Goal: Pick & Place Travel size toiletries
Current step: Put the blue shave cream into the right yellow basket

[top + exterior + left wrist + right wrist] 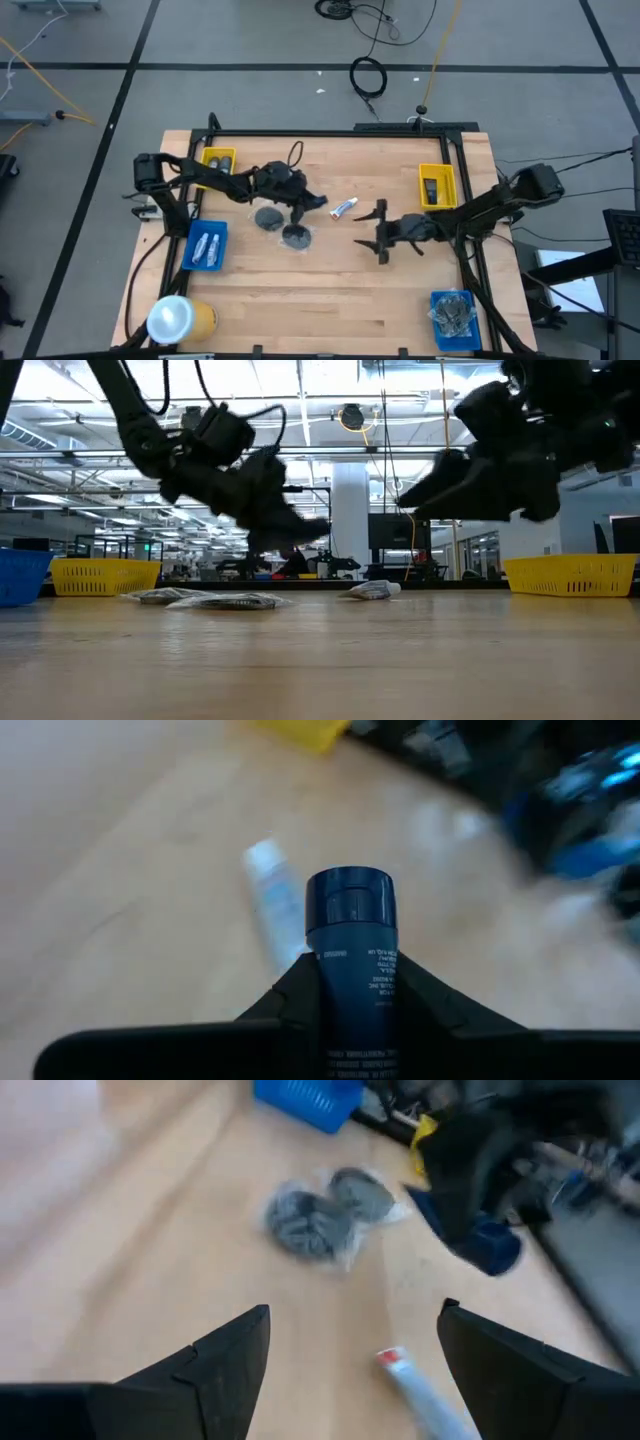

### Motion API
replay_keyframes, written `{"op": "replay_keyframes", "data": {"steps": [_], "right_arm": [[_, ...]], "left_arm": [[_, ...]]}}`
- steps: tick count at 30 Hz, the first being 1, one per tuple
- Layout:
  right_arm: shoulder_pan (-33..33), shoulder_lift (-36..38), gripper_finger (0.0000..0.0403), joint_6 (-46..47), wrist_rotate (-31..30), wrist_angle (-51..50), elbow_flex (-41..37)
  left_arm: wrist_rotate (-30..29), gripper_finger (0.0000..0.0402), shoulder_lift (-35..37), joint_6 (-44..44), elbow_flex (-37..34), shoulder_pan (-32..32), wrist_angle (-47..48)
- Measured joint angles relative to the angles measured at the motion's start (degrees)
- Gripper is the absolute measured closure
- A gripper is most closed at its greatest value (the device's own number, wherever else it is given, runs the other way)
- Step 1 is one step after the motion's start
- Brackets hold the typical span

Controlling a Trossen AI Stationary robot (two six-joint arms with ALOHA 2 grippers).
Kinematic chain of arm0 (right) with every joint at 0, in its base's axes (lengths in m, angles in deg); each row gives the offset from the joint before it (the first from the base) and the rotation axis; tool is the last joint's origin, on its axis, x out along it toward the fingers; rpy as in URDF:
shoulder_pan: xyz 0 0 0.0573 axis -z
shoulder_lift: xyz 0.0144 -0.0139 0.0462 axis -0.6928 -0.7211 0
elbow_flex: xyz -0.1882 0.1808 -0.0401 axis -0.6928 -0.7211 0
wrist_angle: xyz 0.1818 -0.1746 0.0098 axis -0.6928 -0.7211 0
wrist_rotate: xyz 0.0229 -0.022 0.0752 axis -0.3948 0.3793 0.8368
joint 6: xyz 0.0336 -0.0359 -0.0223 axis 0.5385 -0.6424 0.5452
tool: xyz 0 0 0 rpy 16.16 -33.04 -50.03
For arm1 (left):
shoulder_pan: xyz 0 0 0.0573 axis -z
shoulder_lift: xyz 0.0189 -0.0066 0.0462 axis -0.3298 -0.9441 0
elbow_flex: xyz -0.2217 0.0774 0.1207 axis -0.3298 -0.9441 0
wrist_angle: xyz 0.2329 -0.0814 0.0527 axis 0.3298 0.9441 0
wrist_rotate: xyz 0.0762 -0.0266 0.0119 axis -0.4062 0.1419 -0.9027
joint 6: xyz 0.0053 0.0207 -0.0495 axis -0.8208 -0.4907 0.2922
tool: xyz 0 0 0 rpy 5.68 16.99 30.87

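Observation:
My left gripper (303,199) hangs above the table's middle, shut on a small dark blue bottle (350,950). Two grey round discs (268,217) (296,237) lie flat on the wood just near of it. A pale tube with a red end (344,207) lies on its side between the two grippers. My right gripper (366,231) hovers open to the right of the tube (420,1390), its fingers pointing toward the table's left and touching nothing. In the low view both grippers (285,520) (430,490) are well above the tabletop. My left gripper holds the dark blue bottle by its body (352,990), below the cap (350,898), pinched between the two fingers (295,988). The bottle lies along the fingers with its cap end sticking out past the tips. It is lifted clear of the table (300,530).
A yellow tray (218,160) and a blue tray with pale tubes (208,244) sit at the left. At the right are a yellow tray with a dark bottle (436,186) and a blue tray with grey discs (452,315). A big yellow cylinder (180,318) stands at the near left corner.

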Motion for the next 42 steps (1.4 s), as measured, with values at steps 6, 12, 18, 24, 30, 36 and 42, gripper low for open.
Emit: {"op": "replay_keyframes", "data": {"steps": [6, 12, 18, 24, 30, 36, 42], "right_arm": [[0.3, -1.4, 0.0124, -22.1, -5.7, -1.4, 6.0], [2.2, -1.3, 0.0132, -29.9, 5.2, -1.8, 9.2], [4.4, -2.6, 0.0158, -30.7, 11.8, -2.7, 12.1], [5.6, -4.2, 0.0188, -30.4, 17.7, -2.2, 13.6], [6.7, -5.1, 0.0227, -30.9, 17.9, -0.8, 13.6], [7.9, -5.2, 0.0246, -29.2, 15.3, -1.4, 13.6], [8.2, -5.2, 0.0202, -29.0, 14.7, -2.9, 13.5]], "left_arm": [[8.9, 0.0321, 0.0, 4.2, 5.3, 4.3, 0.5], [10.0, 0.0320, 0.0, 4.8, 7.5, 8.4, 0.5], [9.7, 0.0319, 0.0, 5.0, 8.9, 10.3, 0.5], [7.7, 0.0319, 0.0, 5.5, 9.1, 10.4, 1.5], [7.3, 0.0318, 0.0, 5.4, 9.1, 10.4, 1.6], [6.6, 0.0318, 0.0, 5.4, 9.1, 10.3, 1.7], [6.4, 0.0318, 0.1, 5.9, 9.1, 10.3, 1.5]]}}
